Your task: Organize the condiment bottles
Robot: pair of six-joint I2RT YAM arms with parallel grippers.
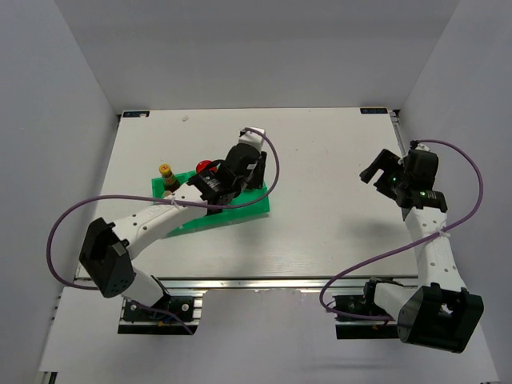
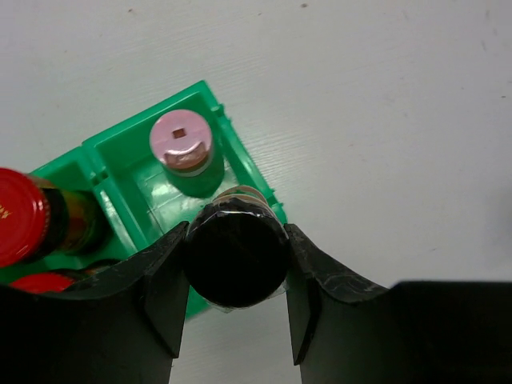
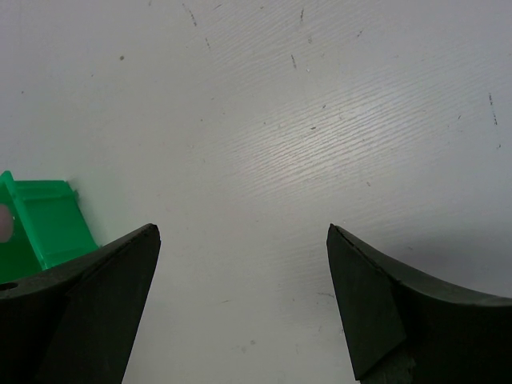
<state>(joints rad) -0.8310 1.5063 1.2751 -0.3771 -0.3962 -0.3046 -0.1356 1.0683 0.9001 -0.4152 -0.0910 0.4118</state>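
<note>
My left gripper [image 2: 236,240] is shut on a black-capped condiment bottle [image 2: 236,258], held upright over the outer corner of the green tray [image 2: 214,104]. A pink-capped bottle [image 2: 181,142] stands in the same compartment just beyond it. Two red-capped bottles [image 2: 16,216] occupy the neighbouring compartment. In the top view the left gripper [image 1: 232,174] sits over the tray [image 1: 248,210], a red cap [image 1: 206,168] shows beside it, and a yellow-capped brown bottle [image 1: 166,174] stands at the tray's far left corner. My right gripper [image 3: 242,232] is open over bare table, holding nothing.
The right arm [image 1: 416,188] hovers near the table's right edge, well away from the tray. A corner of the green tray [image 3: 44,220] shows at the left of the right wrist view. White walls enclose the table on three sides.
</note>
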